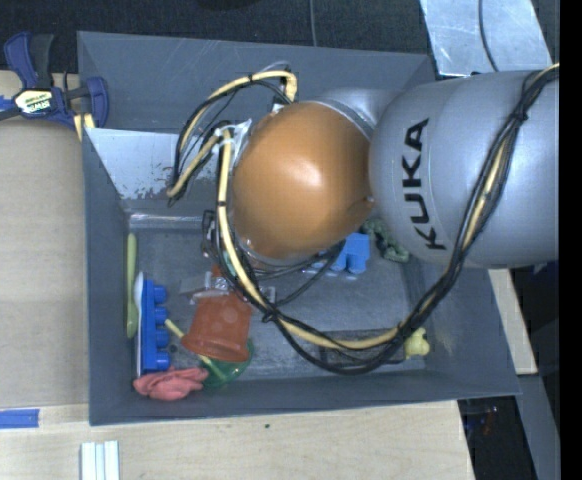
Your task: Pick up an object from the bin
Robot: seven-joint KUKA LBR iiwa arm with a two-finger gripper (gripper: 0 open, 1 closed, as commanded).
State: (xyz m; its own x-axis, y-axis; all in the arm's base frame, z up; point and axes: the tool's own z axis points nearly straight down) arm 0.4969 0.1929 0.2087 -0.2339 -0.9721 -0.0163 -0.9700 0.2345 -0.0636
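A little of my gripper shows left of the bin's middle, directly above a red-brown cup that lies tilted near the front wall. It seems to touch the cup's upper edge, though I cannot tell whether it grips it. Left of the cup stands a blue block with pegs. A pink soft thing and a green piece lie just below the cup in the front left corner.
The arm with its orange cover and yellow cables hangs over most of the bin. A thin yellow-green stick lies along the left wall. A blue thing and a green thing lie right of centre, and a small yellow thing sits front right.
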